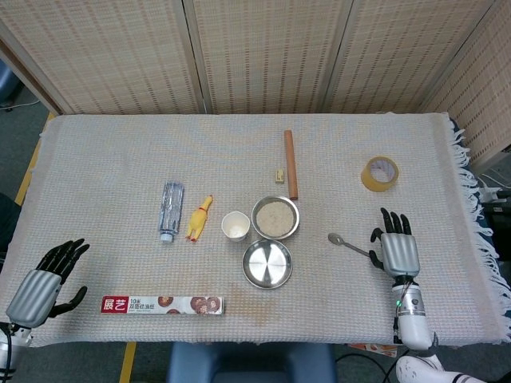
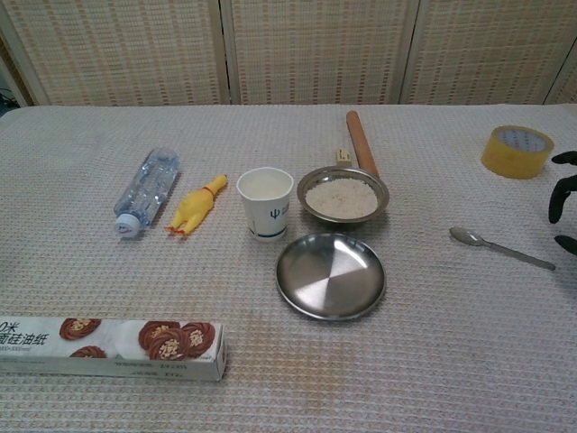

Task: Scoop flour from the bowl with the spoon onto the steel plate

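The spoon (image 1: 349, 244) is lying flat on the worktop (image 1: 104, 159) a bit right of centre in the head view, bowl end toward the upper left and handle pointing lower right. The right robot hand (image 1: 396, 250) sits just beside the handle end with its fingers spread and pointing up the frame, holding nothing. I can't tell if the thumb is actually touching the handle or just very close. In the chest view only the dark fingertips (image 2: 563, 194) of that hand poke in at the right edge, above and beside the spoon's handle.

The bowl (image 1: 275, 218) with flour in it is at centre frame, and the steel plate (image 1: 267, 263) is right below it, rims just about touching. A white paper cup (image 1: 235, 226) stands just left of the bowl.

The left robot hand (image 1: 41, 284) is way down in the lower left corner, fingers apart, nothing in it, well apart from everything except the long foil box (image 1: 162, 305) to its right.

Other stuff: a rubber chicken (image 1: 200, 218) and a water bottle (image 1: 170, 210) left of the cup, a rolling pin (image 1: 291, 163) above the bowl, a tape roll (image 1: 380, 174) at upper right.
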`<state>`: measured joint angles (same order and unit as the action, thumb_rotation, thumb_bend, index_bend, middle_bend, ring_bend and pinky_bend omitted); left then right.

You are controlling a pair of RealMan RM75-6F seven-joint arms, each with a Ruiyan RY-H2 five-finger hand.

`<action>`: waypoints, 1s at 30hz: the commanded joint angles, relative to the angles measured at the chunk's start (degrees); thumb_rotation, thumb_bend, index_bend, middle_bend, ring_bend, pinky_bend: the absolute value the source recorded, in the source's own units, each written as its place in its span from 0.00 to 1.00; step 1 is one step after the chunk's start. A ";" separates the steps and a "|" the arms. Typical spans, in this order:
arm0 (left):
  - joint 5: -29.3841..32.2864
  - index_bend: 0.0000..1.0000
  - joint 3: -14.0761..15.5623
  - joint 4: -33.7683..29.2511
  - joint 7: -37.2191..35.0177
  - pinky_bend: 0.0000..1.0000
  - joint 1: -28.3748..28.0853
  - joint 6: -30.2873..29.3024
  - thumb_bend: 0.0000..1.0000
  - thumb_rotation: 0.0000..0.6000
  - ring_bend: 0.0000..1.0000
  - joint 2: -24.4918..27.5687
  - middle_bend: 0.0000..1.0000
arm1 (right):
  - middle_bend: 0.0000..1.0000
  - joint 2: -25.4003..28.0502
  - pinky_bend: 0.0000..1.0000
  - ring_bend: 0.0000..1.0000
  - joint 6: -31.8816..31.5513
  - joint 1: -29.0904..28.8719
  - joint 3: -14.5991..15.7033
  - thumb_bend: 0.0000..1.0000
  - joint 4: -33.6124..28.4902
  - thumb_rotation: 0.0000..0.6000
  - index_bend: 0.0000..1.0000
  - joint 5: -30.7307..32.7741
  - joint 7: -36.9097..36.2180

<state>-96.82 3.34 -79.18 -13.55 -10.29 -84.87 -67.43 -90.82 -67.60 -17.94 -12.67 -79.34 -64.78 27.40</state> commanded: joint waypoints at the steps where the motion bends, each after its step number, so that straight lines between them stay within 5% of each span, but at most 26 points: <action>1: 0.12 0.00 0.06 0.00 -0.23 0.11 -0.05 0.17 0.40 1.00 0.00 0.13 0.00 | 0.00 -1.73 0.00 0.00 3.30 -2.18 -1.14 0.27 1.91 1.00 0.48 3.16 0.17; 30: 0.52 0.00 0.17 -0.17 -1.27 0.12 -0.14 0.19 0.41 1.00 0.01 0.73 0.00 | 0.00 -4.36 0.00 0.00 6.19 -8.04 0.30 0.29 2.63 1.00 0.50 11.37 5.53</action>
<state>-96.29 3.50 -79.32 -14.81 -10.44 -84.66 -66.71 -95.17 -61.39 -25.95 -12.40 -76.71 -53.50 32.89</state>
